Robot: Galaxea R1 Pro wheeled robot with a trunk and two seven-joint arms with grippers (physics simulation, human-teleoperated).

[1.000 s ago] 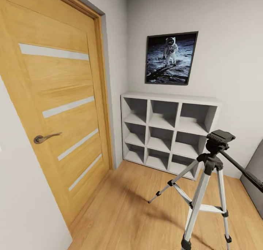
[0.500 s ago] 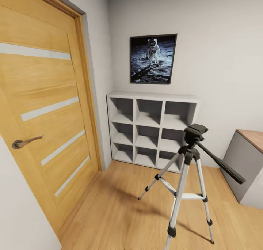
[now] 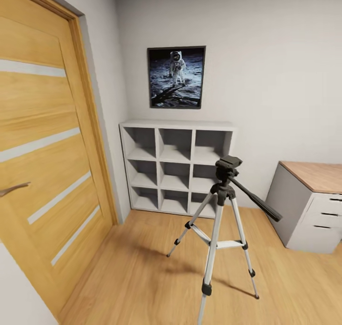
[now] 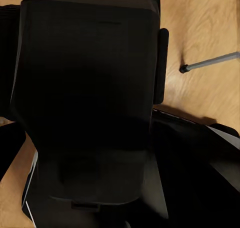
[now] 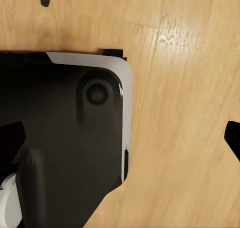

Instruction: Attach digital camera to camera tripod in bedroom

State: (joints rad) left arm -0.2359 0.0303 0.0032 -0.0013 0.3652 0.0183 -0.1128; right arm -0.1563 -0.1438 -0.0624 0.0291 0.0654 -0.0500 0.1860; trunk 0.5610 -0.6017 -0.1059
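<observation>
The camera tripod (image 3: 219, 230) stands on the bedroom's light wood floor in the head view, silver legs spread, with its black head (image 3: 228, 164) bare and its pan handle (image 3: 254, 200) slanting down to the right. One tripod leg (image 4: 210, 63) shows in the left wrist view and a tripod foot (image 5: 44, 0) in the right wrist view. A big black boxy body, my own base, sits right in front of the left wrist camera, with my left gripper (image 4: 85, 138) open and empty. My right gripper (image 5: 120, 138) hangs open over the floor, one fingertip (image 5: 233, 138) at the frame's edge.
A wooden door (image 3: 42, 163) with pale stripes takes up the left wall. White cube shelves (image 3: 175, 168) stand against the back wall under an astronaut picture (image 3: 176, 77). A grey desk with drawers (image 3: 308, 206) is at the right. My own base (image 5: 65, 138) shows below the right wrist.
The whole head view has swung to the right: door, shelves and tripod slid left in the picture, and the grey desk came into sight. The tripod itself has not moved.
</observation>
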